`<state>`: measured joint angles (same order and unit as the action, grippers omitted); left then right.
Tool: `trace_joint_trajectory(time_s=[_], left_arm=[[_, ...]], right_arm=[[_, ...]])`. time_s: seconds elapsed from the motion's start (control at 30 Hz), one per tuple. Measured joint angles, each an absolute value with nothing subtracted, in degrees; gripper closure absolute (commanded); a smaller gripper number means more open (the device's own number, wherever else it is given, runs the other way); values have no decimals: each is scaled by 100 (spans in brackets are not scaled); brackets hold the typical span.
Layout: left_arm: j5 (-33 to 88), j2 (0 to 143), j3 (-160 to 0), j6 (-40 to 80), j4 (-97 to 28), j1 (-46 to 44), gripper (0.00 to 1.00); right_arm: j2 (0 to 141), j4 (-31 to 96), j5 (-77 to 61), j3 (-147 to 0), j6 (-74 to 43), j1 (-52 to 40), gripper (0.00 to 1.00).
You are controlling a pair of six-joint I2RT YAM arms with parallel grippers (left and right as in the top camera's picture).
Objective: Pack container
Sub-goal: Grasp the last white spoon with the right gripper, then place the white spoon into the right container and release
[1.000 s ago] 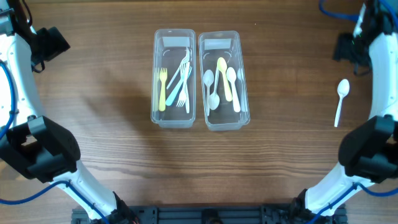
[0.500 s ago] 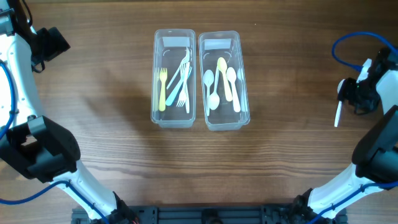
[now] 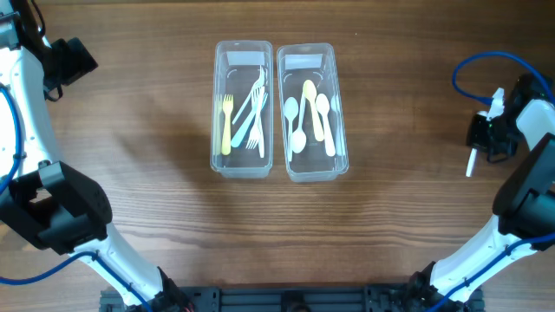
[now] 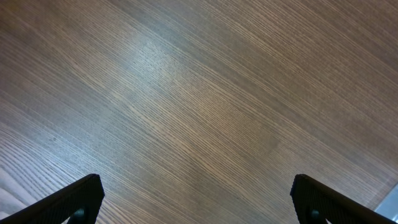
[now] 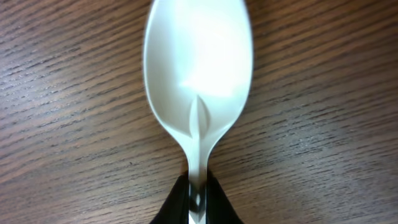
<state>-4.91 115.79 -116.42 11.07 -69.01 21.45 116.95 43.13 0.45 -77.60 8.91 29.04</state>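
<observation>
A white plastic spoon lies bowl-up on the wood at the far right, its handle end poking out below my right gripper. That gripper is shut on the spoon's neck just behind the bowl. Two clear containers stand side by side mid-table: the left container holds forks, the right container holds spoons. My left gripper is open over bare wood at the far left, well away from the containers, with nothing between its fingers.
A blue cable loops above the right arm. Both arm bases flank the table near the front corners. Bare wood lies between the containers and the spoon.
The right arm swung in from the far right edge onto the white spoon and its jaws closed on the spoon's neck. The left arm has not moved.
</observation>
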Motion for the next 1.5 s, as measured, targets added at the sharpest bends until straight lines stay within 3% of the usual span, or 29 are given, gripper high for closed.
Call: trace_joint_trajectory(time_s=[0.23, 0.47, 0.67, 0.83, 1.07, 1.13, 1.17, 1.2, 1.3, 1.4, 1.5], left_arm=[[-491, 11579, -11642, 1107, -6901, 2145, 0], [-491, 11579, -11642, 1107, -6901, 2145, 0], [-489, 11579, -11642, 1107, -6901, 2145, 0], [-491, 11579, -11642, 1107, -6901, 2145, 0], [-489, 11579, -11642, 1105, -6901, 2145, 0], [-491, 11579, -11642, 1107, -6901, 2145, 0], [-489, 11579, -11642, 1107, -6901, 2145, 0], [-491, 11579, -11642, 1107, -6901, 2145, 0], [-491, 11579, -11642, 1105, -6901, 2145, 0], [-491, 11579, -11642, 1107, -6899, 2145, 0], [-491, 11579, -11642, 1107, -6901, 2145, 0]], right_arm=[[11828, 5288, -307, -8892, 888, 2484, 96], [11583, 5629, -888, -10101, 644, 950, 96], [11461, 5612, -1315, -10167, 261, -899, 96], [11461, 5610, -1317, -10167, 167, -1839, 96], [11463, 5166, -1304, -9907, -25, -2211, 96], [11463, 5137, -1249, -9741, -128, -2209, 83], [11463, 5135, -1205, -9686, -156, -2209, 61], [11463, 5137, -1151, -9666, -169, -2209, 45], [11463, 5124, -1072, -9666, -248, -2209, 17], [11463, 5153, -1031, -9699, -270, -2209, 0], [11487, 5408, -996, -10263, -305, -2154, 0]])
